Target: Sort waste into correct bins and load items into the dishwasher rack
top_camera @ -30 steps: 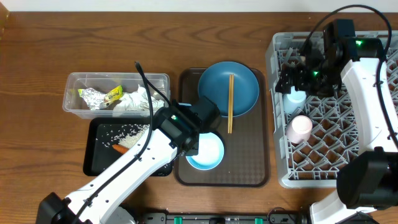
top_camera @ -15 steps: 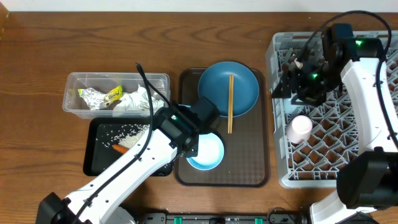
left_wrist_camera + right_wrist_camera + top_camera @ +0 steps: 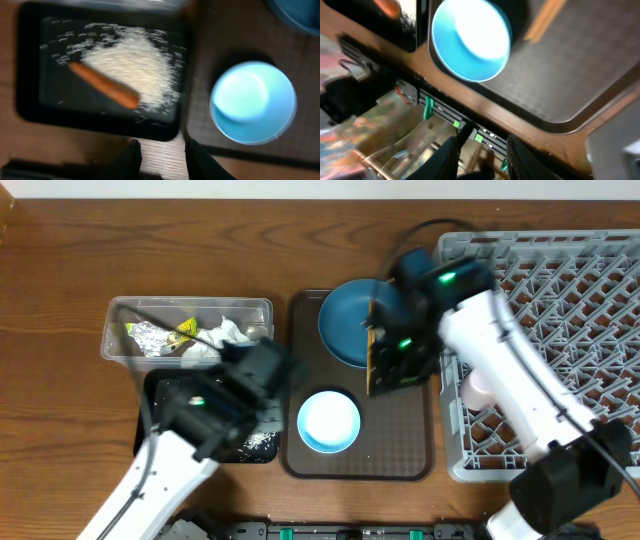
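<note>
Overhead view of a wooden tabletop (image 3: pixel 60 270) with a rectangular brown serving tray (image 3: pixel 400 442) at its middle.

On the far half of the brown tray sits a large round blue plate (image 3: pixel 345 330), partly covered by the right arm. Wooden chopsticks (image 3: pixel 545 19) lie across the plate and reach toward the tray's middle. On the near half stands a white bowl with a light blue outside (image 3: pixel 329 421), mouth up.

Just left of the brown tray, on the far side, we see a clear rectangular plastic tub (image 3: pixel 120 310). It holds a crumpled silver-foil and yellow-green wrapper (image 3: pixel 155 335) and crumpled white tissues (image 3: pixel 228 332).

Also just left of the brown tray, on the near side, lies a flat black rectangular tray (image 3: pixel 30 100). It holds a spread of white rice-like food scraps (image 3: pixel 140 62). A small orange carrot (image 3: pixel 102 86) lies touching them.

Right of the brown tray stands a large square grey plastic dishwasher rack (image 3: pixel 560 300). A pink cup (image 3: pixel 468 387) sits in the rack's side nearest the tray, half hidden by the right arm.

The left gripper (image 3: pixel 162 156) hovers left of the brown tray's near corner, by the black tray's edge. Its jaws are apart with nothing between them.

The right gripper (image 3: pixel 479 152) hangs over the brown tray on its rack side, blurred. Its jaws are apart and empty.
</note>
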Controlling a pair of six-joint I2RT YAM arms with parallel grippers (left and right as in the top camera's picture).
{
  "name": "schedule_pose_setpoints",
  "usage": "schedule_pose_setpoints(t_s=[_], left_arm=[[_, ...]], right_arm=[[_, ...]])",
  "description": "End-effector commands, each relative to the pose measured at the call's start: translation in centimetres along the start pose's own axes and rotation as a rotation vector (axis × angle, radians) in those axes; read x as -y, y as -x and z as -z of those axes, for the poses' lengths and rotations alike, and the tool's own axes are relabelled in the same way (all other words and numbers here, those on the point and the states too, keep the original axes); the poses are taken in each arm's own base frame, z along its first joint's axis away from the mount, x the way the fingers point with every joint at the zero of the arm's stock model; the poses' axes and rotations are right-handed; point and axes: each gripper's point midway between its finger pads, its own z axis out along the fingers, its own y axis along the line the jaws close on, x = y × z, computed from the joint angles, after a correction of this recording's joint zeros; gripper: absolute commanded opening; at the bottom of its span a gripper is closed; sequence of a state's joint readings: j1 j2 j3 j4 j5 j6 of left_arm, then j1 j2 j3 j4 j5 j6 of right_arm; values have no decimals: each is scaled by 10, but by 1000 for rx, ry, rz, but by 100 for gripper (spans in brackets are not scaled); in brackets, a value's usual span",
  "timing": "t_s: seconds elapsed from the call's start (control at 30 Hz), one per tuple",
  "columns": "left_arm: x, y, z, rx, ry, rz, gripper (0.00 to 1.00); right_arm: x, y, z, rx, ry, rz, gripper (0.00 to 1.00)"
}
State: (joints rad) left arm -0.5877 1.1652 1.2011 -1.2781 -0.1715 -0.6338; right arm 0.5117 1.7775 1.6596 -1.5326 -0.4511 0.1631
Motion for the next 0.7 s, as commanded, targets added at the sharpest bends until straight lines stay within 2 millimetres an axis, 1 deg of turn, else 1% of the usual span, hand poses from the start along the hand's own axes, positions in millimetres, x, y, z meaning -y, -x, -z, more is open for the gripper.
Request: schedule_pose_setpoints(t_s=[0.0,0.03,0.13,0.23,0.3,0.33,0.4,0.5,0.53,0.57,0.63,0.67], left_arm=[[-28,8,3,27,42,111,34],[-36,9,4,29,50,127,34],[-50,11,4,23,76,151,42],[-59,11,2,5,100,164,51],[-62,10,1,-5,109,171,52],[-62,9,1,-9,111,167,56],[-62,8,0,-15,115,148,60],[-63,7,0,-22,118,139,71],[-63,7,0,-21,117,139,72],[-63,7,0,-22,117,139,76],[-63,7,0,-22,117,139,77],[-63,7,0,-22,117,139,80]], right_arm=[[-3,-2,-12,28,-186,-88,36],[-5,-2,-15,41,-220,-97,37],[-22,-6,-26,62,-258,-94,38],[-35,-6,-35,96,-286,-90,38],[-37,-5,-40,129,-323,-99,38],[-36,-5,-42,144,-346,-110,39],[-30,-6,-47,162,-391,-133,39],[-18,-4,-49,183,-447,-155,39],[-15,0,-47,198,-455,-158,40],[-12,5,-45,219,-458,-164,40],[-6,20,-39,270,-452,-184,45],[-3,28,-36,297,-447,-197,45]])
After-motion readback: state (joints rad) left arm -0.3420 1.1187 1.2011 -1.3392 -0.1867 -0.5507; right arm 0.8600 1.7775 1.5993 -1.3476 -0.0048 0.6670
